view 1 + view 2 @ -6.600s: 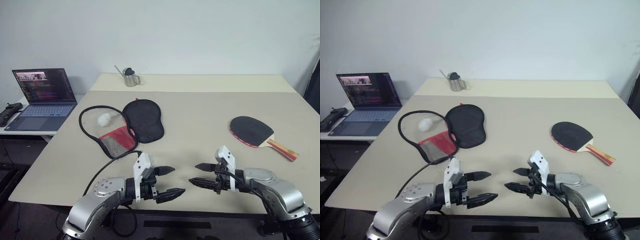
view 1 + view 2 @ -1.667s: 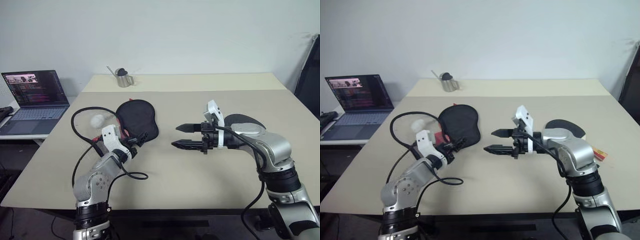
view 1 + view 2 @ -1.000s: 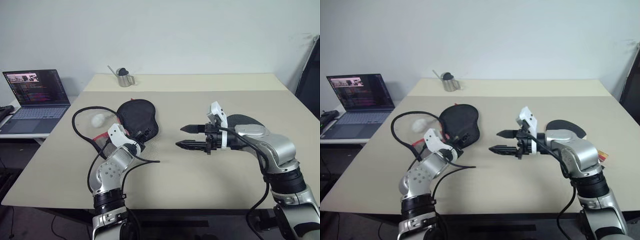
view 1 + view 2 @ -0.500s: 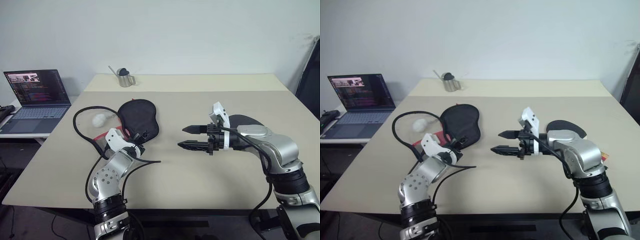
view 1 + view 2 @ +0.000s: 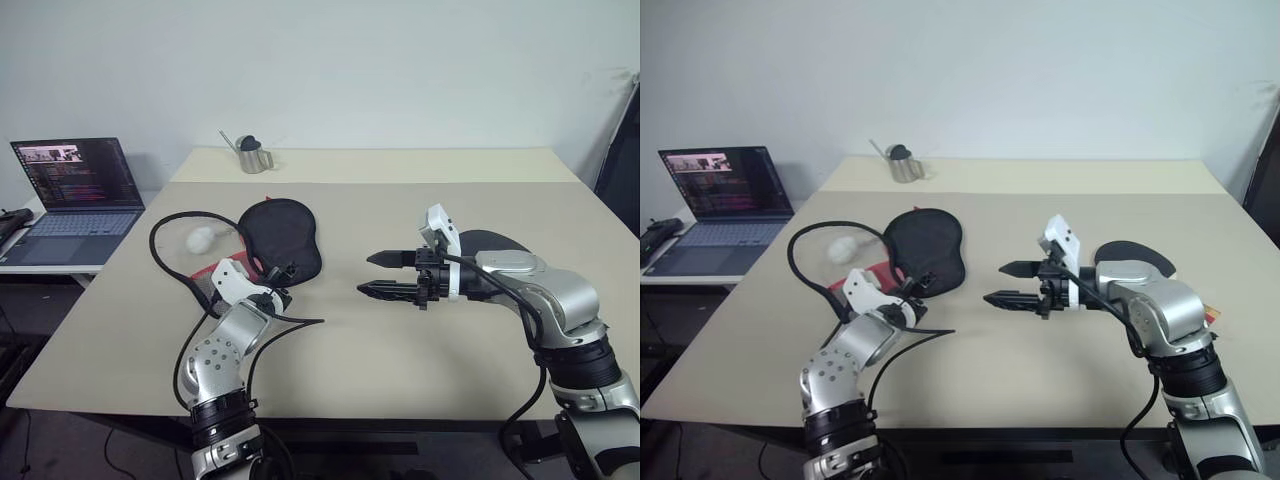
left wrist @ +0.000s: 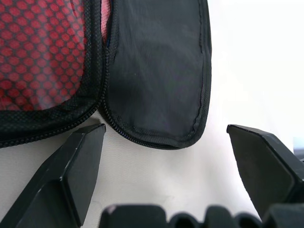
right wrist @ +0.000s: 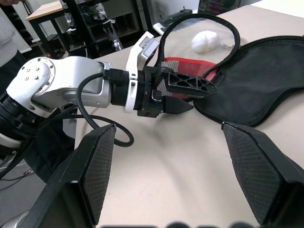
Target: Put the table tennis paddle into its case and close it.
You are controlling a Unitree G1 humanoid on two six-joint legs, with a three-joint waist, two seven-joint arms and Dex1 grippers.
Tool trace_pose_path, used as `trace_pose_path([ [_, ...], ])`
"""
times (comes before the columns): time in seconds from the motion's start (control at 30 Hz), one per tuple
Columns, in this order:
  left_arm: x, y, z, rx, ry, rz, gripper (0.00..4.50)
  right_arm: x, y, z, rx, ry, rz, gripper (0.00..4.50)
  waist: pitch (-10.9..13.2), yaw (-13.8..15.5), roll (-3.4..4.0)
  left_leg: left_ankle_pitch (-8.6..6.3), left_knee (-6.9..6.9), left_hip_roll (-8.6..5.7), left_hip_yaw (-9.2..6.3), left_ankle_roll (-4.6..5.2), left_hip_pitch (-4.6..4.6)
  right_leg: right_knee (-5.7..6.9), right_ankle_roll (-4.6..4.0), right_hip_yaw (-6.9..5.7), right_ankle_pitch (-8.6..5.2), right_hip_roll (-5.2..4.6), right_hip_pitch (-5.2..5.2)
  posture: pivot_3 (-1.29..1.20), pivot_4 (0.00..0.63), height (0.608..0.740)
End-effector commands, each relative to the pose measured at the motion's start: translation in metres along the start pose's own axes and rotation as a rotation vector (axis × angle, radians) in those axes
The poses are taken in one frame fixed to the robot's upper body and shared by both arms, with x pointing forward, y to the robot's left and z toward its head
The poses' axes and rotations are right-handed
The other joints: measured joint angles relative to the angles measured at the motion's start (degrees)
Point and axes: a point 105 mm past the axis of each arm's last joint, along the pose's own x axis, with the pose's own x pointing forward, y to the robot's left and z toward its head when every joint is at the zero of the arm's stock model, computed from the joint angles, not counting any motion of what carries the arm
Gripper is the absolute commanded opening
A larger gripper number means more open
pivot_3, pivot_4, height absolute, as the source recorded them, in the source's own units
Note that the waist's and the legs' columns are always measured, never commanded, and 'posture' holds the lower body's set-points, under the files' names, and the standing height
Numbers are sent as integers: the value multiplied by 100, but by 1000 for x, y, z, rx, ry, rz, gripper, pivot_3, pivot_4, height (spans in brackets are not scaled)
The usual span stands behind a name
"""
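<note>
The case [image 5: 280,238] lies unzipped on the counter [image 5: 400,340]; the left pincer [image 5: 281,277], spread, sits at its near edge; the right pincer [image 5: 385,275] hangs spread; the paddle [image 5: 1135,254] lies behind it; pinch one flap only, low.

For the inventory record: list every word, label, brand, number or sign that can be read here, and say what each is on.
No text can be read in any view.
Laptop screen: coloured lines of text, too small and blurred to read.
Case, lying open on the table: no logo or lettering shows on its black fabric or red mesh.
Table tennis paddle: no readable marking.
Metal watering can: no label shows.
</note>
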Motion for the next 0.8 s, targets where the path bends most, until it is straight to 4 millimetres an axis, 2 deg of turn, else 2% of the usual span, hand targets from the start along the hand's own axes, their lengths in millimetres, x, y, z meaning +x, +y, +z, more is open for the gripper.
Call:
trace_pose_path([
  [0.03,11,7,-4,-1,20,38,4500,-5,4,15,-47,-50,5,3886,0,62,0,0,1,0,0,0,2,3,0,0,0,1,1,0,150,740],
  [0.23,20,0,7,93,-21,31,4500,-5,2,14,-39,-53,-9,3886,0,88,0,5,2,1,-1,0,3,4,5,-1,17,4,5,0,150,740],
  [0.5,15,7,22,398,-116,115,4500,-8,3,11,-31,-53,-23,3886,0,42,0,6,1,6,0,-2,3,1,4,7,19,14,-2,0,150,740],
  [0.7,9,11,28,471,-153,150,4500,-8,3,10,-28,-50,-25,3886,0,19,-1,5,-5,9,-1,-3,-3,-14,3,10,19,16,-6,0,150,740],
  [0.8,5,17,35,526,-184,183,3903,-8,3,9,-25,-52,-24,3921,1,20,-1,4,-7,8,-1,-3,-7,-27,3,9,19,15,-6,0,150,740],
])
